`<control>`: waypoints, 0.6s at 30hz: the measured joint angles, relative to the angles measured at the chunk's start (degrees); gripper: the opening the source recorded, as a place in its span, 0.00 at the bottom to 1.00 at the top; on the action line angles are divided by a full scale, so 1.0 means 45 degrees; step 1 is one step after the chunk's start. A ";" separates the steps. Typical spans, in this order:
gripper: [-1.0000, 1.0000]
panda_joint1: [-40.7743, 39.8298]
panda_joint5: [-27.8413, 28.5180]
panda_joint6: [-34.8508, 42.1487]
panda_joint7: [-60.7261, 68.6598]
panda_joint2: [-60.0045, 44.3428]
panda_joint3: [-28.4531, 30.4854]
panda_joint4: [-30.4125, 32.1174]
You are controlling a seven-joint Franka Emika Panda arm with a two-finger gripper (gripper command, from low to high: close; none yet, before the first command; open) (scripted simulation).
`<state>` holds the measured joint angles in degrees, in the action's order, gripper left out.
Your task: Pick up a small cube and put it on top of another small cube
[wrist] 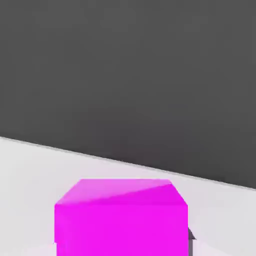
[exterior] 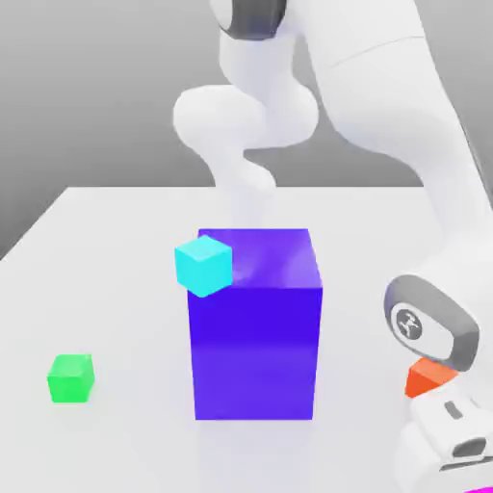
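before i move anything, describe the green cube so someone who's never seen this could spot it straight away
Find the tall purple-blue block on the pale table. Towards the exterior view's left of it, the green cube sits on the tabletop. It is far smaller than the block, and its green sets it apart from the cyan cube and the orange one.

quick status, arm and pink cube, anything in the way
Jaws shut at small magenta-pink cube, grip unconfirmed. Small orange cube close by the hand in the exterior view; may need care.
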<state>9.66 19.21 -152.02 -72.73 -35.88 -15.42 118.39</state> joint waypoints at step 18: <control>0.00 -0.3189 -0.3692 0.0686 -0.6433 0.4847 0.3116 0.3935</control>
<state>-4.69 2.60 -148.94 -101.68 -14.07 -1.40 136.09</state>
